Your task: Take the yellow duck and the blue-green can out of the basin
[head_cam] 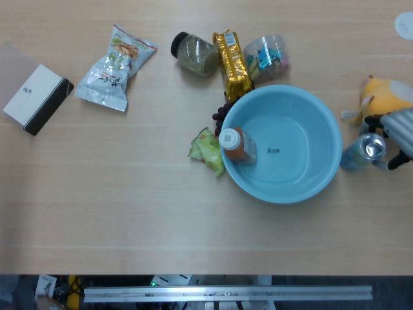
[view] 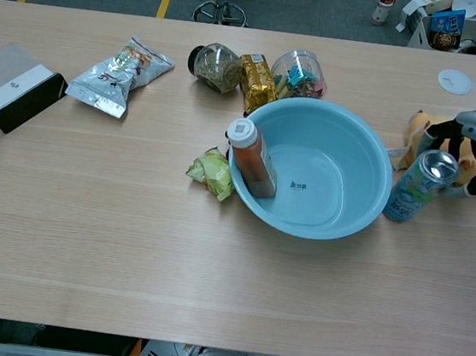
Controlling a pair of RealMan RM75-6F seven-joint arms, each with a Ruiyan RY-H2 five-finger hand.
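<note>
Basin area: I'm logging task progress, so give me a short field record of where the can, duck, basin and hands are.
can: blue-green can outside the basin, tilted on the table at its right
duck: yellow duck on the table, beyond the can
basin: blue basin holds only an orange bottle
right hand: right hand at the can, fingers around its top
left hand: not in view
progress: both items out

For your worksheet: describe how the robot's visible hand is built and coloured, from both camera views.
Only the right hand shows, at the right edge of both views. It has a smooth, rounded silver-grey shell over the back, with slim black fingers extending from it. No cables, markings or sleeve are visible. The left hand is not in view.
</note>
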